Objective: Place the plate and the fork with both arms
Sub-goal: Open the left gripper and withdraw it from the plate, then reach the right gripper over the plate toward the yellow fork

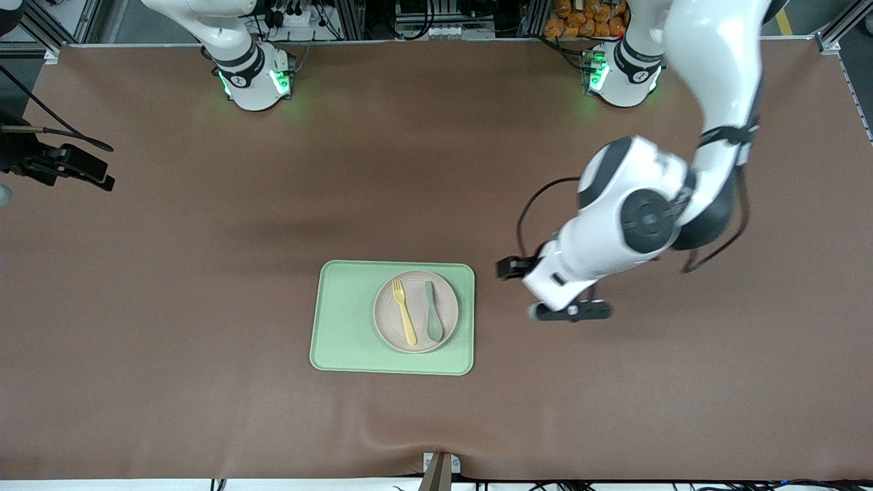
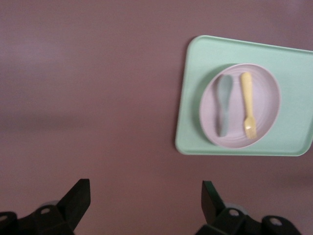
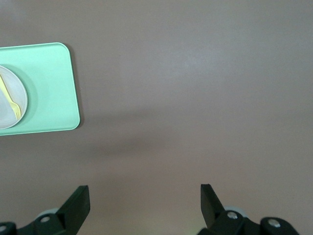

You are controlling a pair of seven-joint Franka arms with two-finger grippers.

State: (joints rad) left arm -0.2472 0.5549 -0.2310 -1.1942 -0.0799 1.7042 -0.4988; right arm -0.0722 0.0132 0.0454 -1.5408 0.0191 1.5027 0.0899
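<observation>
Table (image 1: 170, 327): brown surface carrying everything, both arm bases standing along its edge farthest from the front camera.
Left arm (image 1: 641, 218): reaching out over the table toward the tray, elbow bent, wrist pointing down.
Right arm (image 1: 239, 61): waiting, only its base, lower links and gripper showing in the front view.
Tray (image 1: 348, 320): light-green rectangle with rounded corners, lying flat in the part of the table nearer the front camera, nearer the left gripper than the right one.
Plate (image 1: 416, 337): small round off-white plate sitting on the tray, in the half toward the left arm's end, holding the fork and the knife.
Left gripper (image 2: 145, 196): hanging over bare table just beside the tray on the left arm's side, fingers spread wide apart and gripping nothing.
Right gripper (image 3: 145, 197): hanging over bare table with the tray's corner in sight, fingers spread wide and holding nothing.
Fork (image 1: 404, 311): yellow, lying on the plate, long axis running toward and away from the front camera, tines pointing away from it, handle nearer.
Knife (image 1: 432, 312): grey-green, lying beside and roughly parallel to the fork, toward the left arm's end, blade nearer the front camera.
</observation>
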